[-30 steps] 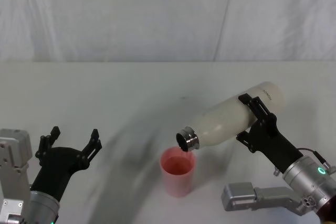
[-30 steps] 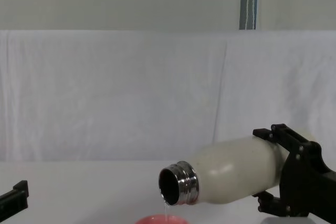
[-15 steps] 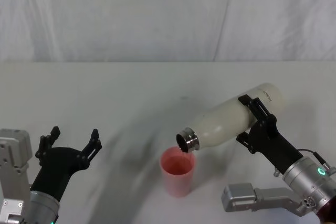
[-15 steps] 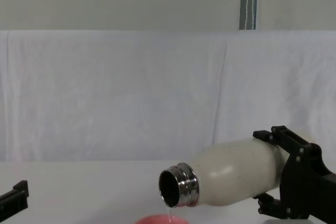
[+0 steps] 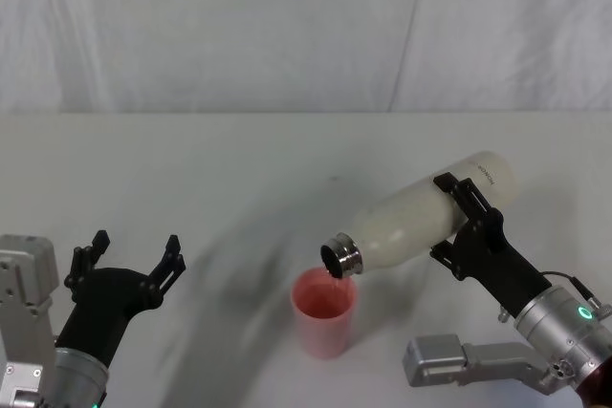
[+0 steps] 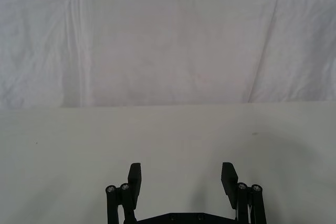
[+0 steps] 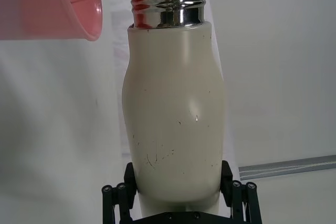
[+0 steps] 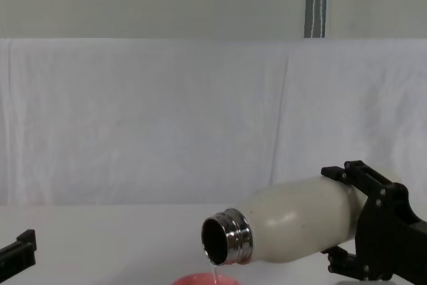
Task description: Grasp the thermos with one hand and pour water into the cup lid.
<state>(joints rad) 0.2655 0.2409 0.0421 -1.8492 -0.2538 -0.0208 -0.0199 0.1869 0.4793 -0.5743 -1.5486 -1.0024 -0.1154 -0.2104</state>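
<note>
- Right gripper (image 5: 466,222) reaches in from the robot's right, forearm angled up and forward, its fingers (image 7: 227,176) clamped on either side of the thermos (image 5: 421,220) near the bottle's base.
- Thermos is held above the table (image 5: 239,160), tipped well past level, steel neck (image 8: 227,244) lowest and pointing toward the robot's left; the mouth sits just over the far rim of the cup lid (image 5: 324,311).
- A thin thread of water (image 8: 213,273) falls from the mouth into the pink cup (faint, easiest to see from the chest).
- Cup lid stands upright on the table, in front of the robot and between the two arms.
- Left gripper (image 5: 133,256) hovers low at the robot's left, well apart from the cup, fingers spread wide with nothing between them.
- From the chest, just the cup's rim (image 8: 205,279) clears the lower edge; the right gripper's fingers both show, one above and one below the bottle.
- How full the cup is cannot be made out.
</note>
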